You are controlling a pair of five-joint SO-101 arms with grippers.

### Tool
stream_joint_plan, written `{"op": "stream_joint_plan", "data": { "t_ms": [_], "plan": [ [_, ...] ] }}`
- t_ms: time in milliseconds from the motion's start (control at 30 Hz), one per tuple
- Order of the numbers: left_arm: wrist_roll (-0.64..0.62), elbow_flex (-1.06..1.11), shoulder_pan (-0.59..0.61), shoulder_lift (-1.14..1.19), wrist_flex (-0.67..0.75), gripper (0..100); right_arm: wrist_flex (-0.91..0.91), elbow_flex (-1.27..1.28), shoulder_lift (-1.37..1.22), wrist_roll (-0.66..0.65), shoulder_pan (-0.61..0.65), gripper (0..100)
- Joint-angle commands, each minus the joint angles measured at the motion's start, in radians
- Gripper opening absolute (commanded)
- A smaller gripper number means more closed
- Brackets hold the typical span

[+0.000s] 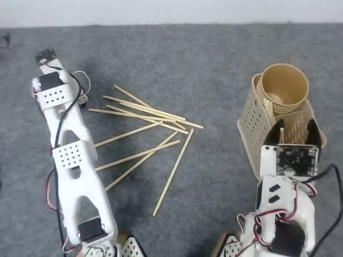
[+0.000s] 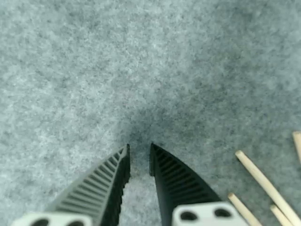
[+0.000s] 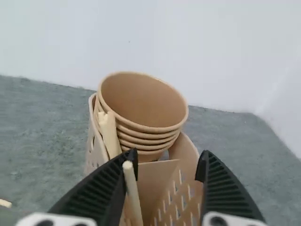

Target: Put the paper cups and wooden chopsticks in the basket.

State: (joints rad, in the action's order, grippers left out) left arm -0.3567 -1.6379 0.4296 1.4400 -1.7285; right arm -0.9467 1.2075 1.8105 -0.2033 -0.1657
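Grey carpet-like cloth covers the bench (image 1: 214, 64), with a pale wall (image 1: 171, 10) along the top edge of the high view. At the right of that frame stands the basket (image 1: 249, 120), and the paper cups (image 1: 284, 85) sit nested in its far end, so that part of the task looks done. One chopstick (image 3: 131, 193) stands inside the basket, leaning against a jaw of the right tool (image 1: 296, 131), which hangs over the basket's near end with its jaws part open, released and grasping nothing. Most of the wooden chopsticks (image 1: 144, 110) lie crossed in a loose heap at centre frame, well apart from the basket. The left tool (image 2: 139, 148) sits at the upper left, low over bare cloth near the heap's ends, its jaws a narrow slit apart and empty.

If the right tool lifts off crookedly, it may drag the leaning stick out or tip the light basket. The sticks overlap, so pinching one could flick its neighbours, and a thin stick lying flat on cloth may slip from the jaws. A long stick carried by one end could swing and miss the opening, much of which the cups fill. No brand, label or writing can be read.
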Motion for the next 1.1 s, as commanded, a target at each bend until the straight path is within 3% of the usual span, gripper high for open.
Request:
{"op": "stream_joint_plan", "data": {
  "t_ms": [0, 100, 200, 333, 600, 833, 1067],
  "plan": [
    [0.012, -0.038, -0.003, -0.009, -0.020, 8, -0.053, -0.086, 0.005, 0.109, 0.090, 20.9],
    [0.012, -0.038, -0.003, -0.009, -0.023, 8, -0.119, -0.075, 0.005, 0.086, 0.312, 20.9],
    [0.028, -0.038, -0.003, -0.009, -0.028, 8, -0.162, -0.038, 0.005, -0.020, 0.510, 20.9],
    [0.080, -0.039, -0.009, -0.009, -0.028, 8, -0.176, 0.078, 0.005, -0.058, 0.605, 20.8],
    [0.169, -0.041, -0.060, -0.074, -0.025, 10, 0.067, 0.384, 0.005, -0.064, 0.590, 20.8],
    [0.206, -0.039, -0.072, -0.178, -0.028, 10, 0.085, 0.397, 0.005, -0.064, 0.584, 20.8],
    [0.282, -0.039, -0.092, -0.152, -0.023, 10, 0.105, 0.321, 0.005, 0.005, 0.340, 20.8]
  ]
}}
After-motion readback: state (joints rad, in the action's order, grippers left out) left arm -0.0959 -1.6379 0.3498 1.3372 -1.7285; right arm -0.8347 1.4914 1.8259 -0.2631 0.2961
